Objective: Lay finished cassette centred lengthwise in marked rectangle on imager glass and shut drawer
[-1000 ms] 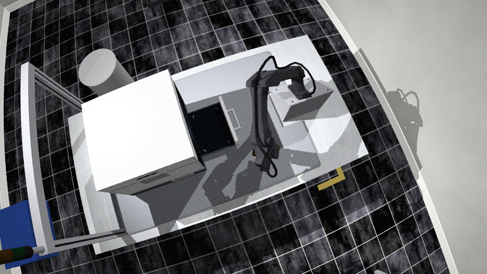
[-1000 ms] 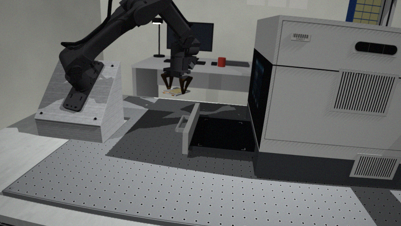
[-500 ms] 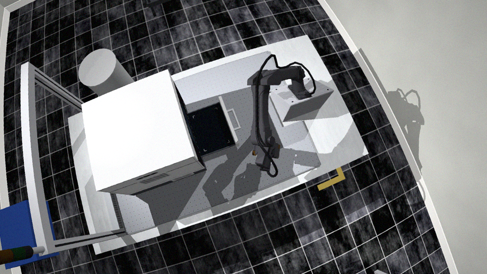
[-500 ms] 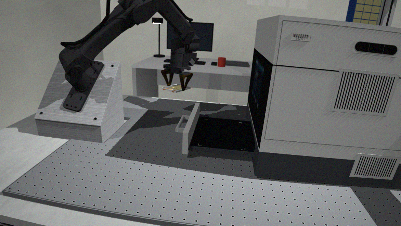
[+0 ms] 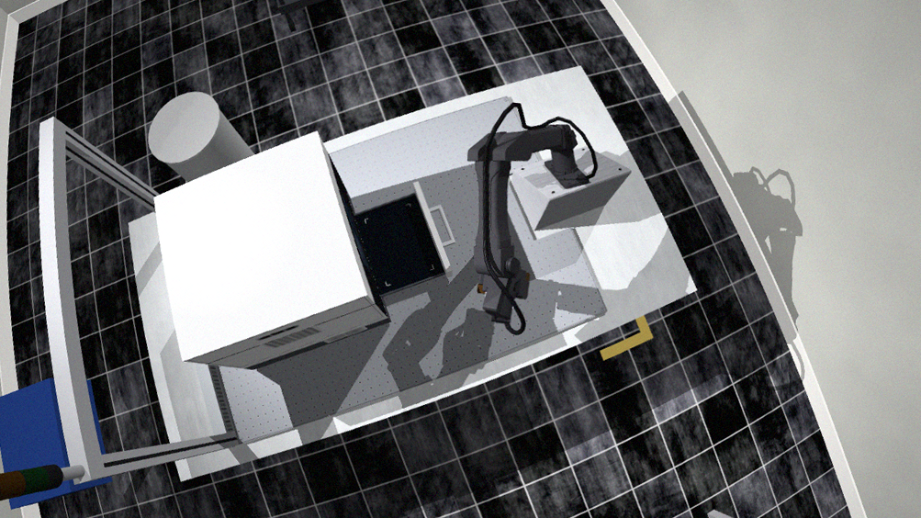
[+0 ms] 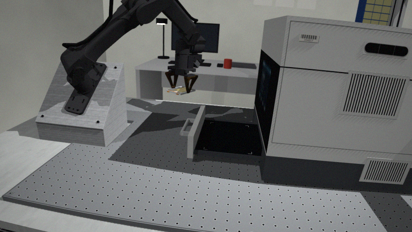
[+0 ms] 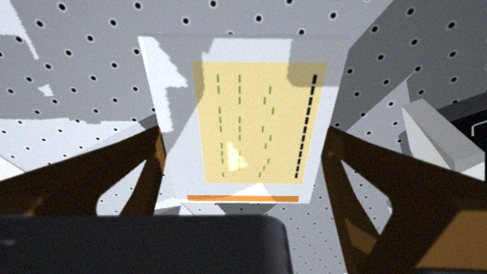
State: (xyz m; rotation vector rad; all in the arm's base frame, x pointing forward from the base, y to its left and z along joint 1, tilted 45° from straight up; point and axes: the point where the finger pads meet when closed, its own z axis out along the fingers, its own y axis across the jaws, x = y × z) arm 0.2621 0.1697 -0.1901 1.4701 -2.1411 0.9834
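My gripper is shut on the cassette FINISHED, a flat clear plate with a yellow gel, green and black dashed lanes and an orange stripe at its near edge. I hold it level, well above the perforated table; it also shows in the exterior view between the brown fingers. The gel imager IM is a large white box at the right. Its drawer stands open, with dark glass and white corner marks and nothing on it. The drawer's front with its handle lies below and right of the cassette.
The arm's base sits on a grey wedge block at the left. In the overhead view the imager covers the table's left half, with the open drawer between it and the arm. A desk with a red cup stands behind.
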